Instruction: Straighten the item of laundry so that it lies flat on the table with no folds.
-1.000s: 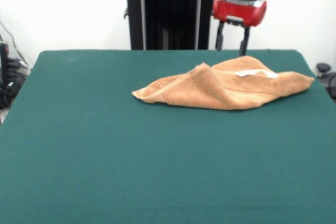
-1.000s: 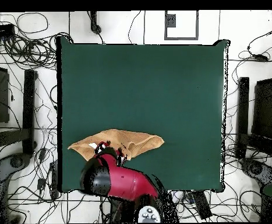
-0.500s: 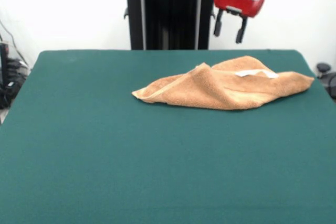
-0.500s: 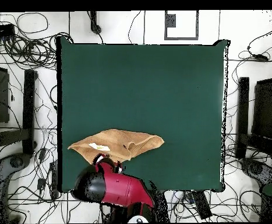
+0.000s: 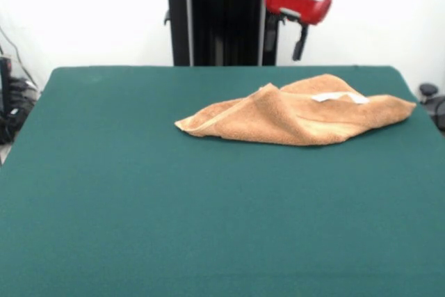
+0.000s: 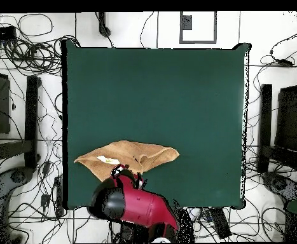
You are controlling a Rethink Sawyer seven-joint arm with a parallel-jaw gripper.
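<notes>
**Towel bunched by the table edge, gripper raised above and behind it**

The light orange-tan terry hand towel (image 5: 299,117) lies crumpled on the dark green felt-topped table (image 5: 174,220), close to the edge nearest the robot and toward the right side in the front view. It is not flat: a fold ridge rises through its middle, and a small white label (image 5: 339,97) shows on top.

The red and black gripper (image 5: 285,38) hangs well above the cloth, empty, with its two dark fingers (image 5: 300,42) spread apart. The towel sits below and slightly to the right of it in the front view (so a reach would go down and forward onto the table).

The towel's long axis runs side to side along that table edge, tapering to a pointed corner (image 5: 182,125) on the left and a blunter end (image 5: 407,106) on the right. In the overhead view the towel (image 6: 128,155) is a wide, shallow wedge just beyond the arm.
</notes>
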